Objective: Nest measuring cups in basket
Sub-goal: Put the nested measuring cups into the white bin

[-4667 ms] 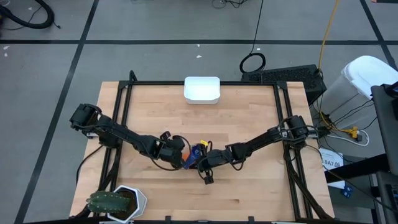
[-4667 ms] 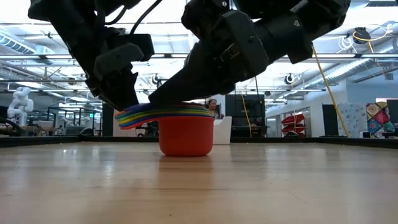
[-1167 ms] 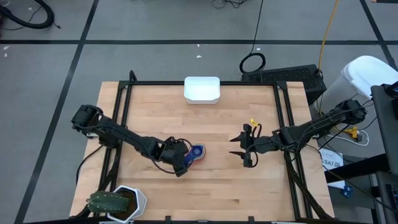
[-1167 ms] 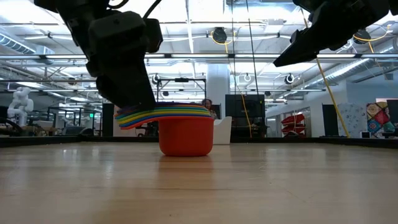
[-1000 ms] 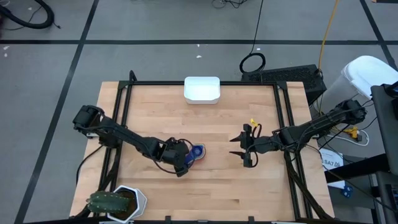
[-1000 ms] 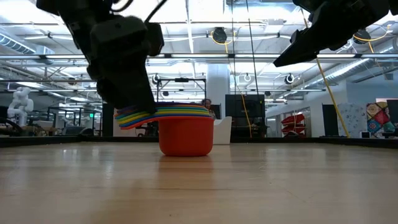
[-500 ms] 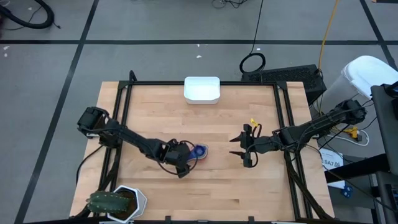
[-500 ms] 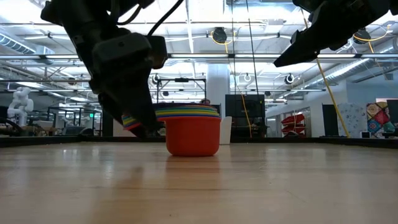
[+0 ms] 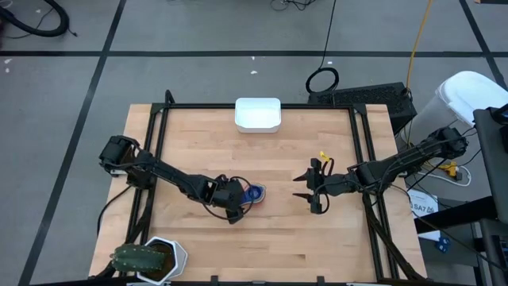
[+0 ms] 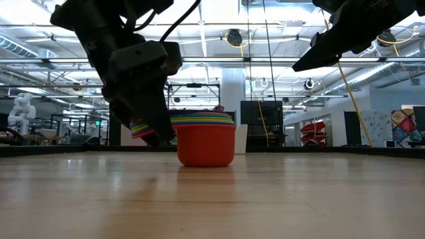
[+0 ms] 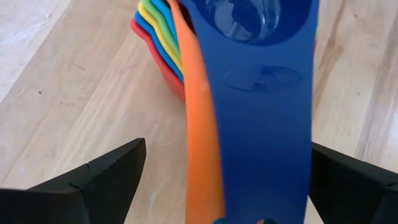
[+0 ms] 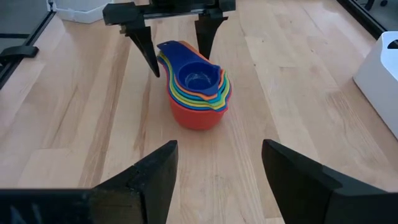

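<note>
Plastic measuring cups point(image 12: 198, 88) | handles between open left pincer point(image 12: 176, 45) fingers

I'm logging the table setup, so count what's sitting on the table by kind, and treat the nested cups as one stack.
Nested stack of measuring cups: 1
White basket: 1
White pot with a green plant: 1
Total: 3
</note>
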### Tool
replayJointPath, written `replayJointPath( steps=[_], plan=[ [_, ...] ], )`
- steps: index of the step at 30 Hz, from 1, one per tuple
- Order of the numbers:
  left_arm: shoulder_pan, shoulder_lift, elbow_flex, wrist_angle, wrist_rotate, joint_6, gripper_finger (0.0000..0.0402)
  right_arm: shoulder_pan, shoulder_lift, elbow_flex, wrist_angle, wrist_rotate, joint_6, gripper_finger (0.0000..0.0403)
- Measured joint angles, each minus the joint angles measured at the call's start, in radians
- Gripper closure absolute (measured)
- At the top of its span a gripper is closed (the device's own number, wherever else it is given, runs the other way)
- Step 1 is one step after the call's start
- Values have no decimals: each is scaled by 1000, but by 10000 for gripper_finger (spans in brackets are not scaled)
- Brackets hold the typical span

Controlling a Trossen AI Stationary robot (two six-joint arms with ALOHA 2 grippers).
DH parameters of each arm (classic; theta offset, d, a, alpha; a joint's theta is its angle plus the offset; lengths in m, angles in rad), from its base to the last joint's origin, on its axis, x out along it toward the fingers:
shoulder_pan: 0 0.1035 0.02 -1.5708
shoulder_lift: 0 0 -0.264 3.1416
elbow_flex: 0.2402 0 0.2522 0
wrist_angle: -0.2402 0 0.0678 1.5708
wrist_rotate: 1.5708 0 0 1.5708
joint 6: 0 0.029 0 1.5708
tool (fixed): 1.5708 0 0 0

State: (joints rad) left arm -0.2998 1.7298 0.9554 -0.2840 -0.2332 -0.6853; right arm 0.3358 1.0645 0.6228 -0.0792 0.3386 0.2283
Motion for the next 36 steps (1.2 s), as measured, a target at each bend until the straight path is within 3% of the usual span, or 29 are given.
replayJointPath(
  steps=[7, 23, 36],
  plan=[
    [-1, 0, 0, 0, 0, -3, 16, 0, 0, 0, 0, 0, 3, 179],
    [-1, 0, 0, 2, 5, -9, 168, 0, 0, 0, 0, 0, 22, 179],
    [-1, 0, 0, 6, 9, -11, 237, 0, 0, 0, 0, 0, 22, 179]
  ],
)
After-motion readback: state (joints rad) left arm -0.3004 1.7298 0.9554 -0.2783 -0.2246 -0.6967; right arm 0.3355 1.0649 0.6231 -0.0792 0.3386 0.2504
